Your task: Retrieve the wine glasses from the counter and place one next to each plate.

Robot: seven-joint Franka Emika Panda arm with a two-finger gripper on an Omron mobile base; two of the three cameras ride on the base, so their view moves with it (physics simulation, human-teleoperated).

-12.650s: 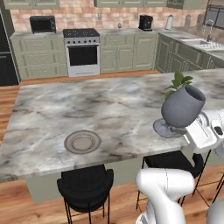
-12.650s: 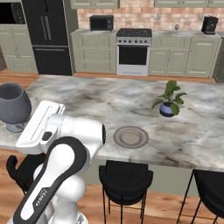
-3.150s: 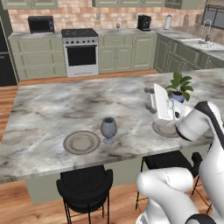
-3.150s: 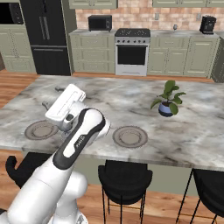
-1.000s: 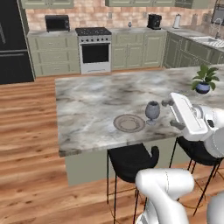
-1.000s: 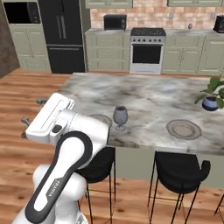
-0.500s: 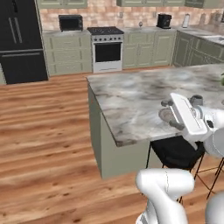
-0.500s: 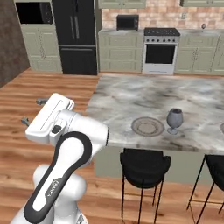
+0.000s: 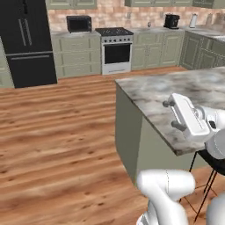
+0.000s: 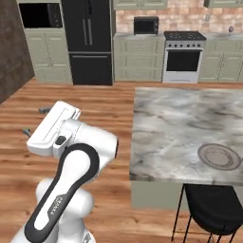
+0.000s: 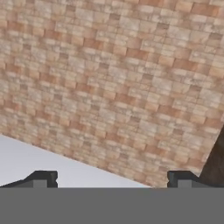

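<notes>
Marble counter point(image 10: 175, 128) is carrying one plate point(image 10: 219, 156) near its front edge; gripper point(image 10: 34, 120) is gaping empty, so it needs steering toward a glass.

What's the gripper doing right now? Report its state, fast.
Gripper: open, jaws spread wide with nothing between them, pointed at a brick wall.
</notes>
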